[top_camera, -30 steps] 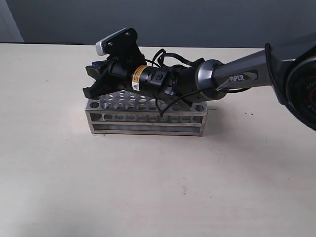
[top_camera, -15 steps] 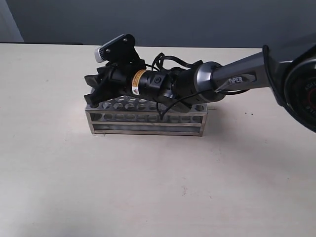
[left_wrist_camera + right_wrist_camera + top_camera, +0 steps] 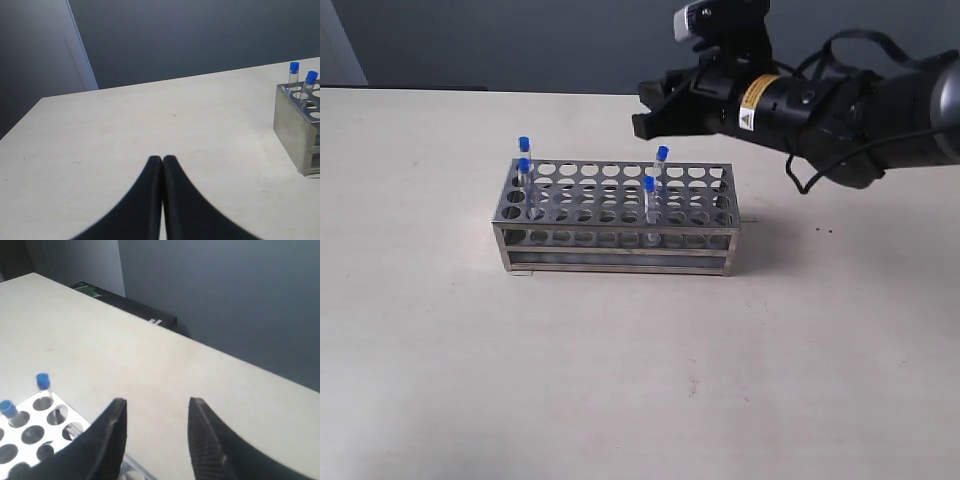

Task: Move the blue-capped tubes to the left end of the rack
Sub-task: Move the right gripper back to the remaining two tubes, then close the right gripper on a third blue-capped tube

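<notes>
The steel rack (image 3: 620,215) stands mid-table. Two blue-capped tubes (image 3: 524,147) (image 3: 523,167) stand upright in its leftmost holes, in the two back rows. Two more (image 3: 662,155) (image 3: 649,186) stand right of its middle. My right gripper (image 3: 645,110) hovers open and empty above and behind the rack, near those two tubes. In the right wrist view its fingers (image 3: 158,402) spread over bare table, with two capped tubes (image 3: 43,381) (image 3: 6,407) by a rack corner (image 3: 35,432). My left gripper (image 3: 162,159) is shut and empty over the table, left of the rack's end (image 3: 292,125), and outside the exterior view.
A dark wall runs behind the table's far edge (image 3: 470,90). A dark flat object (image 3: 130,307) lies at that edge in the right wrist view. Bare tabletop (image 3: 640,380) spreads in front of the rack and to its left.
My right gripper has lifted off the rack's left end and pulled back up and to the right. The tubes it was covering now show, two standing at the left end.
</notes>
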Robot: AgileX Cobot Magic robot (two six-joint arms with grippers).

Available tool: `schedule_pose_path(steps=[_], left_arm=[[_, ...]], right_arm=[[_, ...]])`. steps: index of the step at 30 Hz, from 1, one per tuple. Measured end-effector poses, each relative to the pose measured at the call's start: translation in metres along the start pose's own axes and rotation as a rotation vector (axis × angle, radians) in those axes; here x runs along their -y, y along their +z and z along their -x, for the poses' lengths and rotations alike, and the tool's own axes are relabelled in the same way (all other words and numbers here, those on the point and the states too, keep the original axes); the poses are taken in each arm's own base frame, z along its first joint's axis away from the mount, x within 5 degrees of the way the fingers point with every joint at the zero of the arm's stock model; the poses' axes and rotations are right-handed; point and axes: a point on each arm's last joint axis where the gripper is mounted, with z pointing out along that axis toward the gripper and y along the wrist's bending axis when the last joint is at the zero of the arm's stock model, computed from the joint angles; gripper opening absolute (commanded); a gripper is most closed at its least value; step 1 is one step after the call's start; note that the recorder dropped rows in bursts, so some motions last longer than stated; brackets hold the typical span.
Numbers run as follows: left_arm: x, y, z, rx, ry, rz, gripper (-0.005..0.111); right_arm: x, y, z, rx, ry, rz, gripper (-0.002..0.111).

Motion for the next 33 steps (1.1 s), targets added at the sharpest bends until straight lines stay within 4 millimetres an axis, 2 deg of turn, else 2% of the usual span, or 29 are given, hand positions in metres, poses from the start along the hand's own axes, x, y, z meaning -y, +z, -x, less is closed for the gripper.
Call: schedule_pose_path(steps=[2,11,24,27,31,33], left_arm=[[0.0,0.0,0.0,0.0,0.0,0.0,0.0],[0.0,0.0,0.0,0.0,0.0,0.0,0.0],[0.0,0.0,0.0,0.0,0.0,0.0,0.0],[0.0,0.0,0.0,0.0,0.0,0.0,0.0],[0.0,0.0,0.0,0.0,0.0,0.0,0.0],[0.0,0.0,0.0,0.0,0.0,0.0,0.0]], right_arm=[[-0.002,0.001,-0.012,-0.012,0.01,0.015,0.04],[0.002,0.016,-0.043,-0.075,0.066,0.004,0.04],[0.003,0.027,-0.066,-0.109,0.104,0.0,0.039],[0.003,0.027,-0.066,-0.109,0.106,-0.001,0.027],[0.003,0.027,-0.066,-0.105,0.108,-0.001,-0.001],[0.003,0.027,-0.066,-0.105,0.108,-0.001,-0.001]])
